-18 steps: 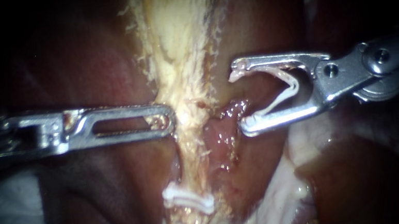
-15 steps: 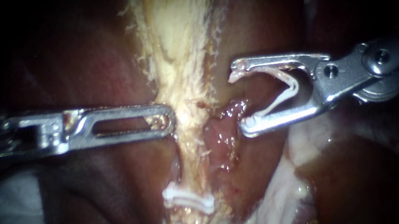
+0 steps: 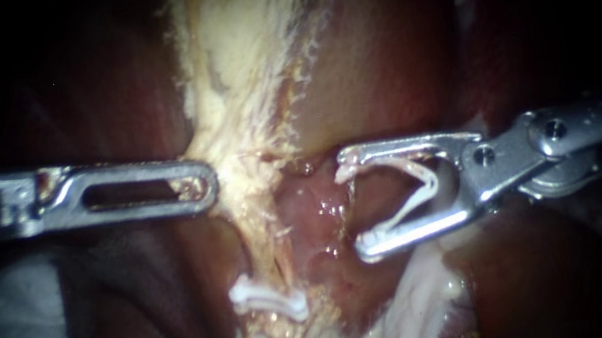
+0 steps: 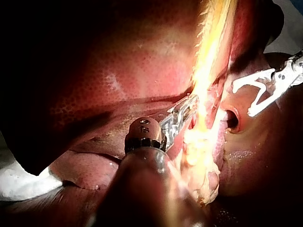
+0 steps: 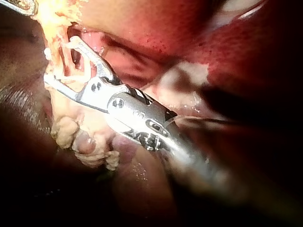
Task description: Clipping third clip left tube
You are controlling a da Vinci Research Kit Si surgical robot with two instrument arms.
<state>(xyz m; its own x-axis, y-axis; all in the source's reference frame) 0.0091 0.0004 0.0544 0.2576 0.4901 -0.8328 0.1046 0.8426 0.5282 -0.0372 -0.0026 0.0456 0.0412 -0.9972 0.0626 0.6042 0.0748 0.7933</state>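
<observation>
Endoscope view: my left tool [image 3: 197, 185] is clamped on the edge of the pale tube [image 3: 254, 199] above the placed clip [image 3: 268, 301], while my right tool [image 3: 352, 207] stands wide, holding an open white clip [image 3: 427, 184] just beside the tube, not around it. Left wrist view shows the same gap. Right wrist view: closing from here could, I judge, catch only ragged fringe [image 5: 59, 97] and miss the tube.
</observation>
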